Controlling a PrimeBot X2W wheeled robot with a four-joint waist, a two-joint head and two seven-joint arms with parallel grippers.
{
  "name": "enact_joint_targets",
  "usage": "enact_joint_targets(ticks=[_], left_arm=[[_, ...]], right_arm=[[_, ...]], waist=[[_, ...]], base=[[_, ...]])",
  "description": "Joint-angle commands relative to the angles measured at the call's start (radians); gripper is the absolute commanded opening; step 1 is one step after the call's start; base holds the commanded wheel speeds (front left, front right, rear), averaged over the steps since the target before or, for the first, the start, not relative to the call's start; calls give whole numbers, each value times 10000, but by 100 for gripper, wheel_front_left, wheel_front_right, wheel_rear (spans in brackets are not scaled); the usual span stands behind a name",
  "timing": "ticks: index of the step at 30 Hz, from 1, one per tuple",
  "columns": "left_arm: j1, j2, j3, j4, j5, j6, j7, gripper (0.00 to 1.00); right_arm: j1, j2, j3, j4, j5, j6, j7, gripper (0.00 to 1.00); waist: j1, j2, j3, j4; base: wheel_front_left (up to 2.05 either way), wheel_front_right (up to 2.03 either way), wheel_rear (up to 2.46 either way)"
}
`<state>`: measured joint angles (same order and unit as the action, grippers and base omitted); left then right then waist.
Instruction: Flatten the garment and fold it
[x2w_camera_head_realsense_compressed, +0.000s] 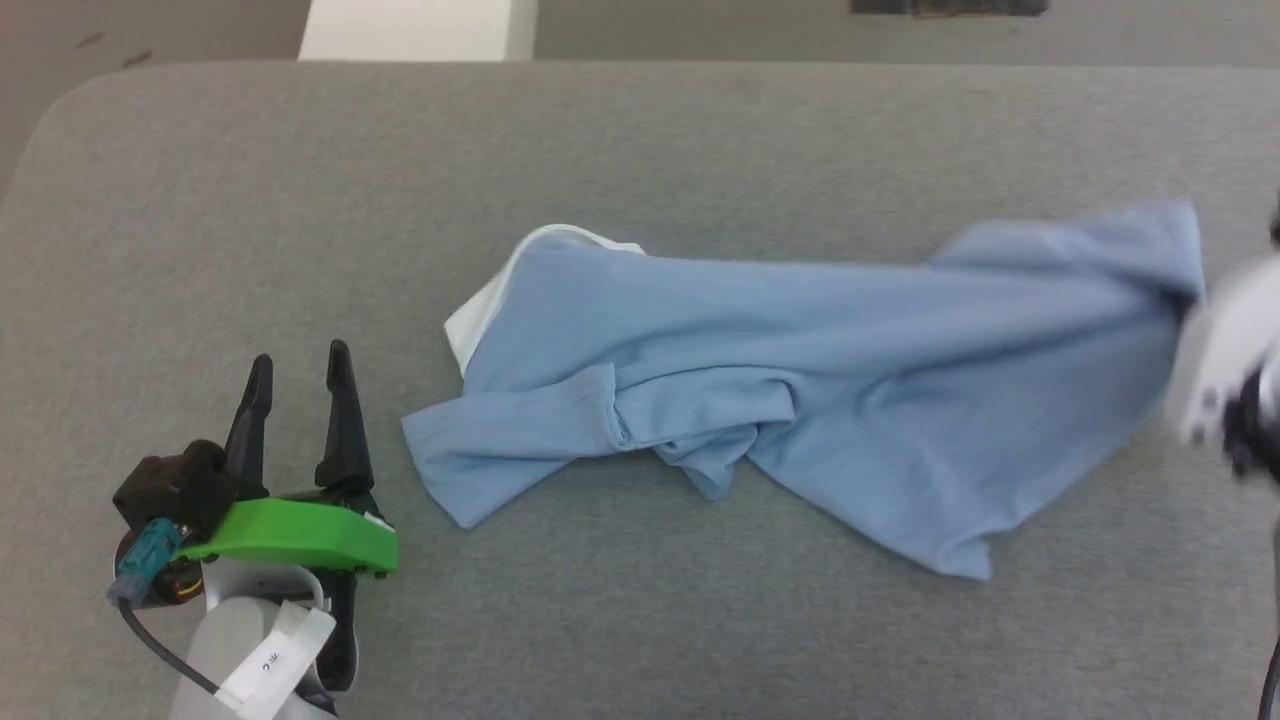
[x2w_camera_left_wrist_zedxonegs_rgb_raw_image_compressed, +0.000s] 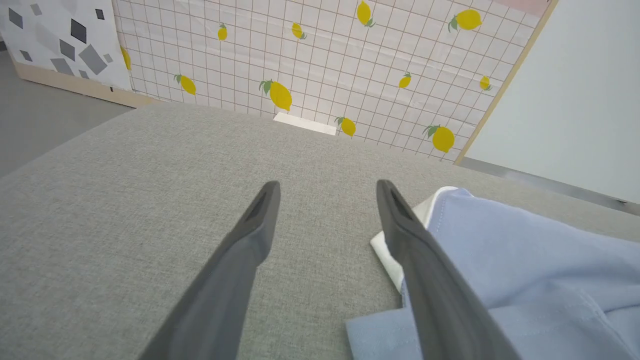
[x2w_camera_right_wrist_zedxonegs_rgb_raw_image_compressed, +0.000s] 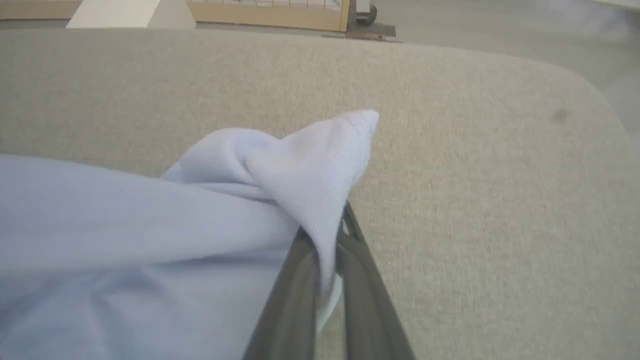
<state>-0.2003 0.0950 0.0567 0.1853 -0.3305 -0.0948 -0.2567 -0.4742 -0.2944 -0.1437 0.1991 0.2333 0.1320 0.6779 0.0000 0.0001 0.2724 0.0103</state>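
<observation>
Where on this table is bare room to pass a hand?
Bare: the strip between the far edge of the grey fabric table and the light blue knit T-shirt; the near strip beside the left gripper. Crowded: the right end, where the right gripper pinches it.

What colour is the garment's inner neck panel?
White inner panel; garment light blue. Head view shows it best.

Lab mock-up, lemon-print partition (x2w_camera_left_wrist_zedxonegs_rgb_raw_image_compressed: 320, 60), grey table (x2w_camera_head_realsense_compressed: 640, 130)

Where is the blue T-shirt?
Head view: the light blue T-shirt lies on the grey fabric tabletop, right of the left gripper, its right end in the right gripper.
</observation>
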Motion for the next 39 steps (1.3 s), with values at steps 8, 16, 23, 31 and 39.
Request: enact_joint_targets(ticks=[8, 16, 23, 31, 39], left_arm=[[190, 86, -68, -45, 30, 67, 162, 100], [266, 95, -141, 91, -66, 90, 254, 100], [412, 97, -189, 129, -134, 128, 275, 100], [423, 73, -354, 52, -190, 143, 289, 100], [72, 69, -542, -87, -226, 115, 321, 100]], right_arm=[[4009, 1744, -676, -1399, 332, -13, 1185, 0], [4503, 2241, -856, -1933, 750, -13, 375, 100], [3726, 2375, -1995, -2815, 775, -13, -2296, 100], [2712, 1977, -767, -2131, 53, -13, -2036, 100], [526, 215, 2437, -696, -274, -13, 399, 100]], waist=[[0, -1, -493, -569], [0, -1, -742, -649], [0, -1, -1001, -595], [0, -1, -881, -378], [0, -1, -133, 60]], base=[[0, 0, 0], [0, 0, 0], [0, 0, 0], [0, 0, 0], [0, 0, 0]])
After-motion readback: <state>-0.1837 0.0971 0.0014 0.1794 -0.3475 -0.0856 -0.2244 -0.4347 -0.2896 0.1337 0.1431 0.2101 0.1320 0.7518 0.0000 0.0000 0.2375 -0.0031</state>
